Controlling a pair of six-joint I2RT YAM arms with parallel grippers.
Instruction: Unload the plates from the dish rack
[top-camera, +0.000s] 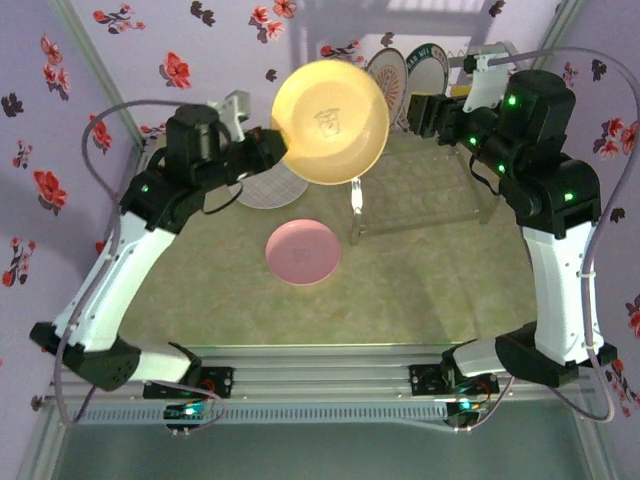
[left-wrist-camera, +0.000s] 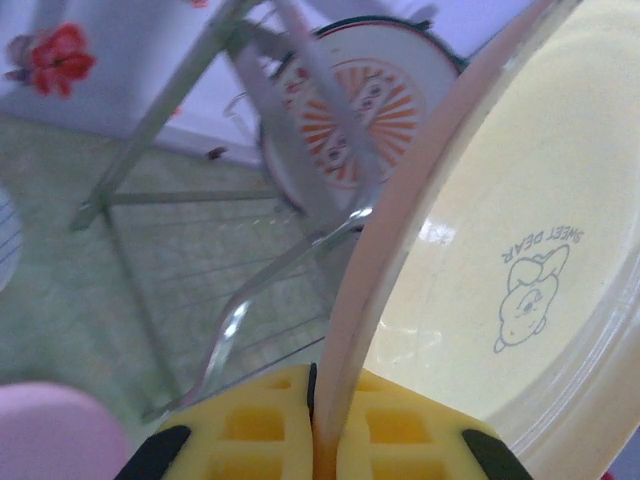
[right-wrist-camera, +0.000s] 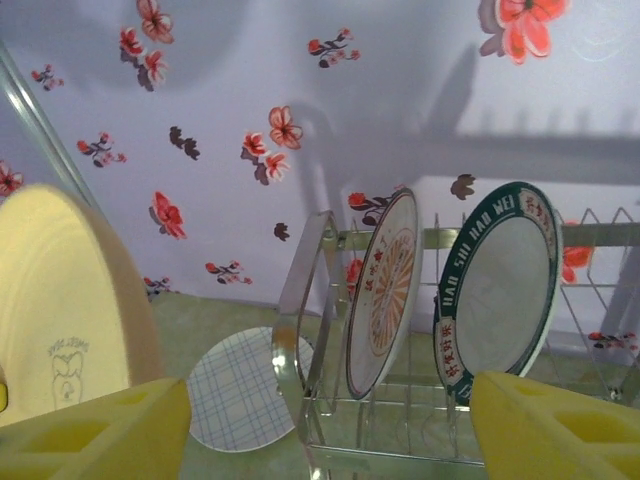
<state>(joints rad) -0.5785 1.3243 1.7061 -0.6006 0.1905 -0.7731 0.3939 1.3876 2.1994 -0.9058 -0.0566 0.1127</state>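
My left gripper (top-camera: 283, 148) (left-wrist-camera: 325, 432) is shut on the rim of a yellow plate (top-camera: 330, 120) (left-wrist-camera: 520, 250) (right-wrist-camera: 60, 330), holding it on edge in the air left of the dish rack (top-camera: 430, 195) (right-wrist-camera: 312, 300) (left-wrist-camera: 250, 100). An orange-sunburst plate (top-camera: 388, 75) (right-wrist-camera: 385, 290) (left-wrist-camera: 350, 110) and a green-rimmed plate (top-camera: 428, 65) (right-wrist-camera: 500, 290) stand upright in the rack's slots. A pink plate (top-camera: 303, 250) (left-wrist-camera: 50, 432) and a grid plate (top-camera: 268, 187) (right-wrist-camera: 235, 390) lie flat on the table. My right gripper (top-camera: 418, 115) (right-wrist-camera: 330, 430) is open beside the yellow plate, touching nothing.
The floral walls (top-camera: 180, 70) close in the back and sides of the greenish tabletop (top-camera: 420, 290). The rack fills the back right. The two flat plates take up the left and centre, and bare table lies in front of the rack.
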